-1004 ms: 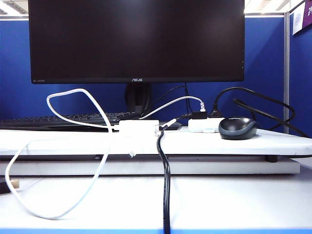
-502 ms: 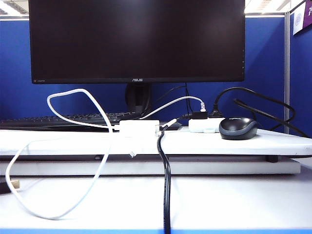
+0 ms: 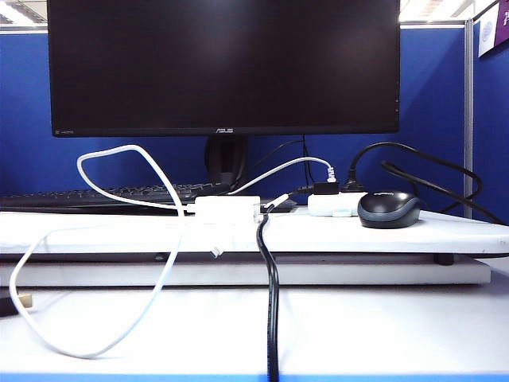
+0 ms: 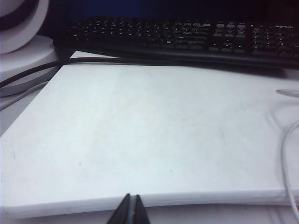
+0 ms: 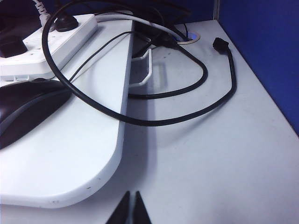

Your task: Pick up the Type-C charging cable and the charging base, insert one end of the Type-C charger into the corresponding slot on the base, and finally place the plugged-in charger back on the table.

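Resting unchanged since a second ago, the charging base (image 3: pixel 227 208) sits left of the mouse (image 3: pixel 388 209); left claw (image 4: pixel 130 210) and right claw (image 5: pixel 130 207) remain closed, empty; nothing grasped.

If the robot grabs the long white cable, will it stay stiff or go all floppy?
Probably floppy: the white cable already droops in loose loops from the raised board down to the table. It looks thin and light, and maybe slippery. Both the left gripper and right gripper are shut, away from it.
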Motion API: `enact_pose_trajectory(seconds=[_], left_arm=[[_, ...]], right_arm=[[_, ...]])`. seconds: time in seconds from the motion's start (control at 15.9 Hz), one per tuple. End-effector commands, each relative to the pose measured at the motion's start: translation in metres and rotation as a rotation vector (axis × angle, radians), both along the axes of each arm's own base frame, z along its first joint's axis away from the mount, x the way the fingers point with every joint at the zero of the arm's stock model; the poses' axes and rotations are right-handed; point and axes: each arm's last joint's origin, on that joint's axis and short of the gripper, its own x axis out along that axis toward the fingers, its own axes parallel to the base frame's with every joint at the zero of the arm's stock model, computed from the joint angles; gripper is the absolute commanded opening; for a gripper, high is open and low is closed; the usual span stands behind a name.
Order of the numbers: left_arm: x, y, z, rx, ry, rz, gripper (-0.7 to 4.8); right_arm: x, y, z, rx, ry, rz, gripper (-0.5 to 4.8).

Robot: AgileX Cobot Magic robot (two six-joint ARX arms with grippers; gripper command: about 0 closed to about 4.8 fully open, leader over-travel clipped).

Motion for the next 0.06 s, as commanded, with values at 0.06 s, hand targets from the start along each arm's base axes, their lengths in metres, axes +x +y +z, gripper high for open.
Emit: enact_pose_trajectory(seconds=[0.06], left_arm=[[-0.0002, -0.0001, -0.0009, -0.004, 0.008, -0.005, -0.01]], right_arm=[[0.0003, 0.0001, -0.0015, 0.004, 0.002, -0.001, 0.0]])
